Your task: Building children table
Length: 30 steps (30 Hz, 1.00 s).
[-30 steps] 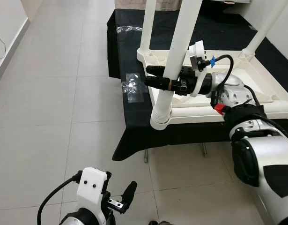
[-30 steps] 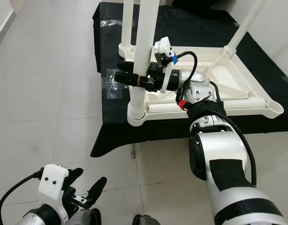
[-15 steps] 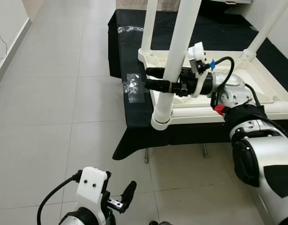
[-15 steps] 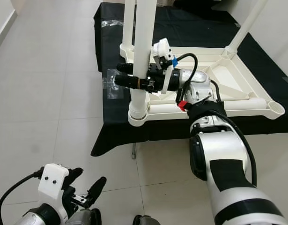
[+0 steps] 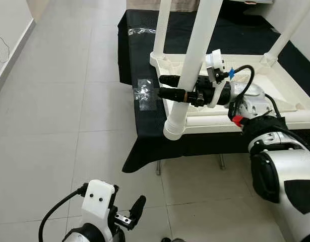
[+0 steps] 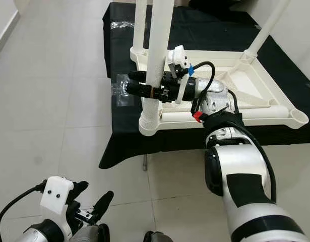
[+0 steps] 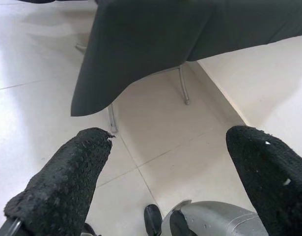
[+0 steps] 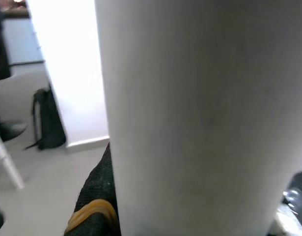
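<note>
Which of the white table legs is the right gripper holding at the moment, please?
The nearest leg, at the tabletop's front-left corner; the right gripper is clamped around it, while two others stand free.

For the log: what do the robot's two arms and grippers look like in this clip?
Right arm: glossy silver shell with black panels, a red tag, a blue clip and a looping black cable. Right gripper: long black fingers, one with an orange band, behind a white camera block. Left gripper: white housing, black cable, textured black fingers.
</note>
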### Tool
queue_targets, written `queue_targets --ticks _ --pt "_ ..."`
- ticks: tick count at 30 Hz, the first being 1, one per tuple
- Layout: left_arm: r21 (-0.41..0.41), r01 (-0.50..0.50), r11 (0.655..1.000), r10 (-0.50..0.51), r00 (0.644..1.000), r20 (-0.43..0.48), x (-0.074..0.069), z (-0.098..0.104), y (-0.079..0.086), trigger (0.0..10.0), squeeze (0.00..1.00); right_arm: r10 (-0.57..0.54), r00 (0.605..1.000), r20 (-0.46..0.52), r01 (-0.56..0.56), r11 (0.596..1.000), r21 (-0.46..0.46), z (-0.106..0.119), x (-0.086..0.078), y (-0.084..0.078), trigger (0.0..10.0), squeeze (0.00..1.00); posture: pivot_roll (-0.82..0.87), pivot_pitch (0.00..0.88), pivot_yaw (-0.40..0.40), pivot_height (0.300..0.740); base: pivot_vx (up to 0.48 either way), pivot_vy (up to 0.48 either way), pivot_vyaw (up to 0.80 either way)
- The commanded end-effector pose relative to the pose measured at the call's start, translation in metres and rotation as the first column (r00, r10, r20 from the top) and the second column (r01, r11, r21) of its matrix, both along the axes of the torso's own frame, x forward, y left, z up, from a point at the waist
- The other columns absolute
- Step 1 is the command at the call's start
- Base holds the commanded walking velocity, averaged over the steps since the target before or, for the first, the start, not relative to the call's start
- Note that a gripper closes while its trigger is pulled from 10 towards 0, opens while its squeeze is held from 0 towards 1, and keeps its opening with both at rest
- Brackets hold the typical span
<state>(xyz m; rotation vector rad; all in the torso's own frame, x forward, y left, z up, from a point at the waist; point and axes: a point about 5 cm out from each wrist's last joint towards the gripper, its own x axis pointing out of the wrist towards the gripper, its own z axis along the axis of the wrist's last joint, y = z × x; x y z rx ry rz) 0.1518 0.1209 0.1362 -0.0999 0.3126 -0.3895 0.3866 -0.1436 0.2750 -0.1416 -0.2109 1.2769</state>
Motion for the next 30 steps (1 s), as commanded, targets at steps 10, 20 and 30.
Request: queue_targets --ticks 10,20,30 --pt "0.0 0.017 1.0 -0.017 1.0 -0.007 -0.003 0.002 0.0 10.0 0.0 -0.134 0.987 -0.091 0.137 0.99 0.03 -0.03 0.001 -0.015 10.0 0.0 0.2 0.229 -0.108 0.74 0.0 0.0 0.0" --pt "0.0 0.021 1.0 -0.021 1.0 -0.005 -0.002 0.002 0.0 10.0 0.0 -0.326 0.938 -0.119 0.33 0.944 0.02 -0.044 0.008 -0.014 10.0 0.0 0.2 0.227 -0.106 0.74 0.0 0.0 0.0" --pt "-0.002 0.024 1.0 -0.024 1.0 -0.005 -0.002 0.002 -0.002 10.0 0.0 -0.54 0.831 -0.136 0.547 0.837 0.019 -0.044 0.02 -0.01 10.0 0.0 0.19 0.216 -0.111 0.74 0.0 0.0 0.0"
